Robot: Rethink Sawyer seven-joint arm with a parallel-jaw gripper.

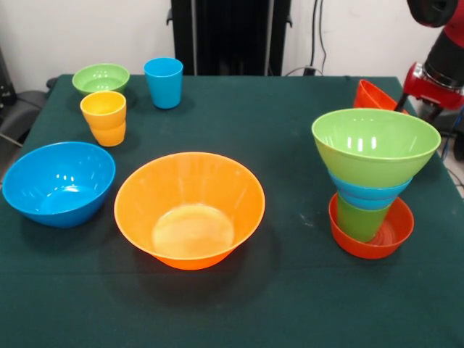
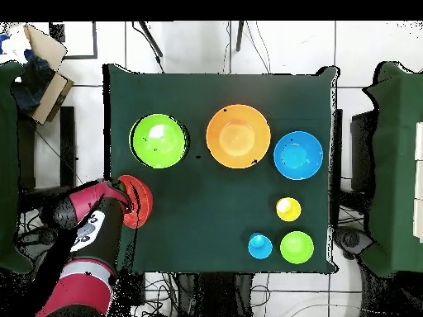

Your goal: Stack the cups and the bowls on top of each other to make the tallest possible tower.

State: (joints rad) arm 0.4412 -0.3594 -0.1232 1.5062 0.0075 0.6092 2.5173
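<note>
Seven bowls (image 1: 189, 209), three cups (image 1: 163, 82); hand (image 2: 124, 196) state unclear at red bowl (image 1: 371, 96).

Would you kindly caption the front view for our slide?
Tower of bowls and cup beside loose orange bowl, blue bowl and cups.

The red and black robot arm (image 2: 87, 248) is reaching in from the bottom left, its end sitting over a red-orange plastic bowl (image 2: 140, 201) at the green table's (image 2: 206, 190) edge. A wide green bowl (image 2: 159, 140) is showing just above it. The big orange bowl (image 2: 238, 136) and blue bowl (image 2: 298, 154) are lying alongside; a yellow-orange cup (image 2: 288, 209), blue cup (image 2: 260, 246) and small green bowl (image 2: 297, 247) are clustering lower right.
</note>
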